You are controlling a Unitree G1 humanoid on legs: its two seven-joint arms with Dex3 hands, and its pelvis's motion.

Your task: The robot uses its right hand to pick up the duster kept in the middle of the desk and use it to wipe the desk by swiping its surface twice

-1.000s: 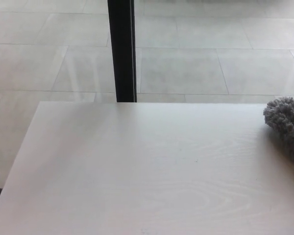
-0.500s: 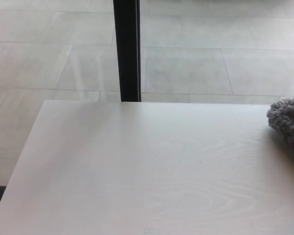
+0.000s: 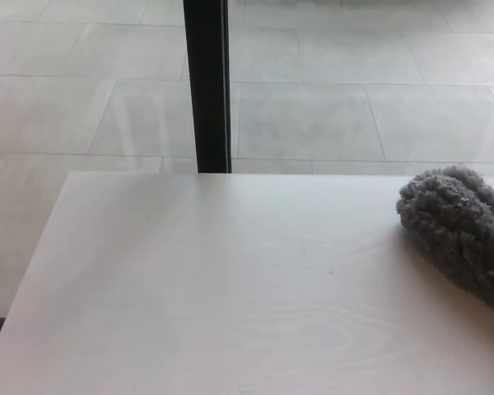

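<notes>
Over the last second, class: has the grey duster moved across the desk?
Yes. The duster has slid toward picture left, the robot's left, further onto the desk; the black post behind has barely shifted.

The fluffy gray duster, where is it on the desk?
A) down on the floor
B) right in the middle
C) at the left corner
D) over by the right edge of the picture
D, the gray duster lies on the white desk at the far right of the head view, running off the picture's right edge. No robot hand shows.
</notes>
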